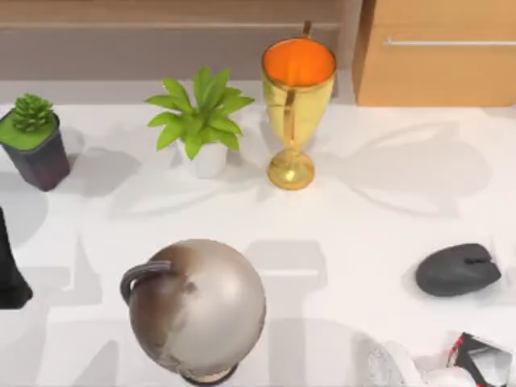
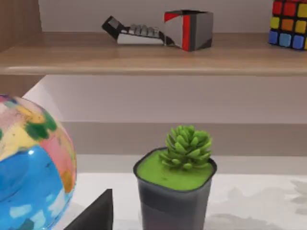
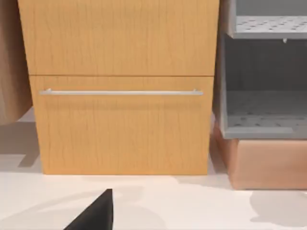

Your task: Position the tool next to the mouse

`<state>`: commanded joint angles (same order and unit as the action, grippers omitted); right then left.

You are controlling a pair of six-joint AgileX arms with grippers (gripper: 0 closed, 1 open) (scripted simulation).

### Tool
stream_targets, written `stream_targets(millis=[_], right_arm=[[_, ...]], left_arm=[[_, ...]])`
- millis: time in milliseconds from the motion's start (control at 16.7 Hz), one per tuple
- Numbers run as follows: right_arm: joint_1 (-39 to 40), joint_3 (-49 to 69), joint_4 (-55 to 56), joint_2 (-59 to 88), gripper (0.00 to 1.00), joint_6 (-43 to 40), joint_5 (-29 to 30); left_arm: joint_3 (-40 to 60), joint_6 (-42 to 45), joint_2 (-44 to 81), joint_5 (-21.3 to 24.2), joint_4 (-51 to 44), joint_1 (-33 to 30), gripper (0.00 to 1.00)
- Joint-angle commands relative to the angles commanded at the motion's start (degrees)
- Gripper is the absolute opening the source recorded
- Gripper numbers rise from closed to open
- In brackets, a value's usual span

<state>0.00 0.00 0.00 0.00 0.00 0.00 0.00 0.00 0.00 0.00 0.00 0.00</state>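
1. At the top view's right side lies the mouse point(image 1: 458, 269): likely light, rigid and slick, best pinched across its flanks. Which thing is the tool I cannot tell. The left arm point(image 1: 10, 278) is parked at the left edge.
2. Left wrist view: a succulent pot point(image 2: 175, 187) beside the globe point(image 2: 29, 167); whether the left gripper is apart or together, I cannot tell.
3. Right wrist view: a drawer front point(image 3: 120, 120); the right gripper's state I likewise cannot tell.

- Dark grey matte oval computer mouse point(image 1: 458, 269): lies flat on the white worktop point(image 1: 347, 242), at the right side, toward the near edge. Long axis runs roughly left to right, slightly tilted.
- Button seam and scroll wheel visible on the upper surface, toward its right end.
- Mouse stands free, touching nothing; soft shadow beneath it.
- Tool: which object is meant cannot be told, so none is logged.
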Motion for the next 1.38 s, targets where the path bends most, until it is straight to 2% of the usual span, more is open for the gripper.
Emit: stream_targets(millis=[180,420,1140,1380], right_arm=[[-0.2,0.54,-0.62,0.71,1.0,0.15,0.0],[-2.42,6.36,-7.35,9.28,1.0,1.77,-0.03],[-14.51,38.12,-44.06,66.65,1.0,10.61,-0.17],[-17.15,45.06,-52.09,79.35,1.0,12.54,-0.2]], left_arm=[[0.0,0.0,0.0,0.0,0.0,0.0,1.0],[0.0,0.0,0.0,0.0,0.0,0.0,1.0],[0.0,0.0,0.0,0.0,0.0,0.0,1.0],[0.0,0.0,0.0,0.0,0.0,0.0,1.0]])
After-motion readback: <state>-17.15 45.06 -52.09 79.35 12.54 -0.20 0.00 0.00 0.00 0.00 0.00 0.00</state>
